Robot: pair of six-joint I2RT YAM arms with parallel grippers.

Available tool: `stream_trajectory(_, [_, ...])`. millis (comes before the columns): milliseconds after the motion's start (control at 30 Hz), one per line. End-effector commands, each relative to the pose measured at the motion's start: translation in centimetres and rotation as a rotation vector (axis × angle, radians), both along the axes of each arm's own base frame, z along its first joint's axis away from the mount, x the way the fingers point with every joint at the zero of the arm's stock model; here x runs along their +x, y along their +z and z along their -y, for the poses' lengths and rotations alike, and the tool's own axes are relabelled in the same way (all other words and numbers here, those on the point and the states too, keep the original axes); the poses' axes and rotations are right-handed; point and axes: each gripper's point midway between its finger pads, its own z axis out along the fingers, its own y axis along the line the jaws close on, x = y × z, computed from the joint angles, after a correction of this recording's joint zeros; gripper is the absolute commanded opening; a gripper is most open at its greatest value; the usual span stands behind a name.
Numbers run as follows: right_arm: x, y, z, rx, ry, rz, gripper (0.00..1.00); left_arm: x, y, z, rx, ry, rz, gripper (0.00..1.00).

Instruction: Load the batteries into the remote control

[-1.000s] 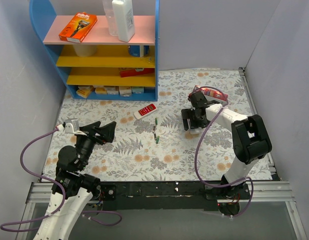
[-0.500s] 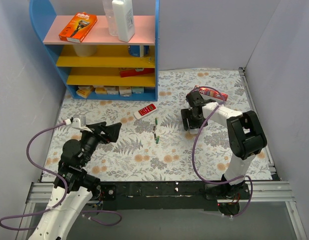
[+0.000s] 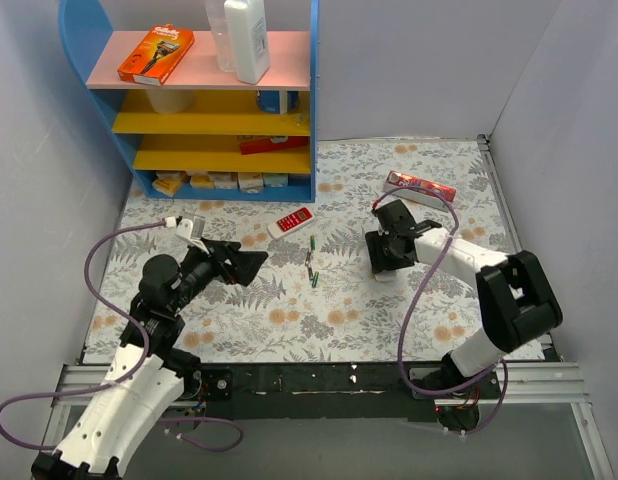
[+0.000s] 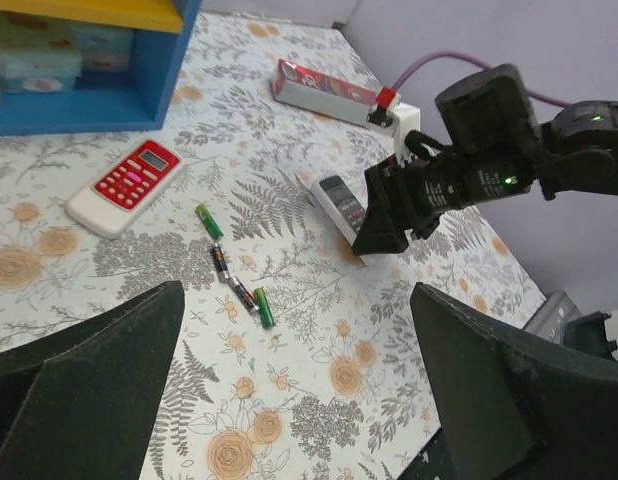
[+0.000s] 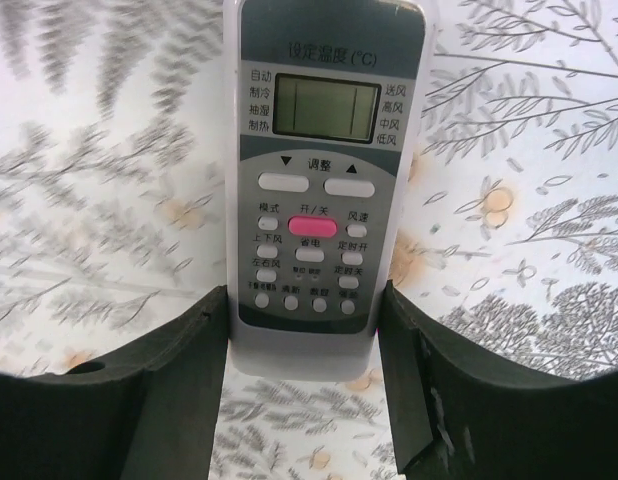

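Observation:
The remote control (image 5: 319, 150) lies face up on the floral cloth, its screen facing the wrist camera; it also shows in the left wrist view (image 4: 341, 203). My right gripper (image 5: 302, 305) (image 3: 389, 252) is down over its button end, and both fingers press against its long sides. Several batteries (image 3: 312, 262) (image 4: 234, 275) lie loose in a short line near the table's middle, left of the remote control. My left gripper (image 3: 247, 258) (image 4: 294, 330) hovers wide open left of the batteries, holding nothing.
A red remote with white buttons (image 3: 291, 221) (image 4: 124, 185) lies behind the batteries. A red box (image 3: 419, 185) rests at the back right. The blue shelf unit (image 3: 219, 100) stands at the back left. My right arm's purple cable (image 3: 419, 290) loops over the cloth.
My right gripper's jaws have narrowed onto the remote control's sides. My left arm has swung right, toward the batteries, still open.

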Motion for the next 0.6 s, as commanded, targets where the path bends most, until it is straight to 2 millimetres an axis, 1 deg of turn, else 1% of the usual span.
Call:
stream_trajectory(0, [-0.3, 4.7, -3.5, 0.167, 0.092, 0.149, 0.29, 0.0, 0.8, 2.2, 0.002, -0.136, 0.029, 0.98])
stream_trajectory(33, [-0.5, 5.1, -4.1, 0.197, 0.108, 0.169, 0.28, 0.3, 1.0, 2.4, -0.007, -0.14, 0.022, 0.98])
stream_trajectory(67, [-0.7, 6.6, -4.7, 0.237, 0.127, 0.209, 0.28, 0.8, 1.0, 2.9, -0.027, -0.151, 0.006, 0.98])
stream_trajectory(100, [-1.2, 7.3, -5.5, 0.27, 0.152, 0.223, 0.26, 0.9, 1.2, 3.2, -0.042, -0.16, 0.002, 0.98])
stream_trajectory(133, [-1.4, 8.3, -6.5, 0.322, 0.186, 0.244, 0.26, 1.2, 2.0, 3.5, -0.064, -0.171, 0.029, 0.98])
stream_trajectory(167, [-1.8, 9.5, -7.1, 0.362, 0.211, 0.276, 0.26, 1.5, 1.7, 4.0, -0.072, -0.191, 0.018, 0.98])
stream_trajectory(200, [-2.4, 10.3, -7.9, 0.408, 0.247, 0.283, 0.26, 1.7, 1.6, 4.2, -0.093, -0.2, 0.003, 0.98])
stream_trajectory(233, [-2.8, 10.8, -8.4, 0.437, 0.265, 0.296, 0.25, 1.9, 2.4, 4.5, -0.113, -0.214, 0.038, 0.98])
stream_trajectory(267, [-2.9, 12.1, -8.9, 0.481, 0.291, 0.342, 0.25, 2.0, 2.5, 4.8, -0.127, -0.226, 0.043, 0.98])
stream_trajectory(300, [-3.9, 12.6, -9.7, 0.532, 0.339, 0.34, 0.25, 2.0, 2.0, 5.4, -0.142, -0.26, 0.018, 0.98])
stream_trajectory(333, [-4.2, 13.2, -10.1, 0.566, 0.36, 0.354, 0.25, 2.0, 2.8, 5.7, -0.163, -0.285, 0.066, 0.98])
stream_trajectory(367, [-4.4, 14.8, -10.6, 0.614, 0.39, 0.408, 0.25, 1.9, 2.8, 6.1, -0.174, -0.313, 0.076, 0.98])
stream_trajectory(400, [-5.5, 14.9, -11.2, 0.659, 0.434, 0.397, 0.24, 1.5, 3.4, 6.7, -0.197, -0.365, 0.11, 0.98])
stream_trajectory(433, [-5.9, 15.6, -11.5, 0.69, 0.458, 0.413, 0.24, 1.4, 3.1, 6.9, -0.206, -0.382, 0.108, 0.98])
stream_trajectory(467, [-6.3, 17.2, -12.0, 0.738, 0.488, 0.463, 0.24, 1.3, 3.2, 7.2, -0.211, -0.406, 0.118, 0.98])
stream_trajectory(500, [-7.3, 17.2, -12.4, 0.774, 0.526, 0.45, 0.24, 1.3, 3.3, 7.5, -0.217, -0.426, 0.136, 0.98])
stream_trajectory(533, [-7.8, 18.1, -12.6, 0.806, 0.553, 0.471, 0.24, 1.1, 3.2, 7.8, -0.218, -0.448, 0.137, 0.98])
stream_trajectory(567, [-8.4, 18.5, -12.9, 0.834, 0.575, 0.473, 0.24, 1.1, 3.1, 8.0, -0.218, -0.46, 0.14, 0.98])
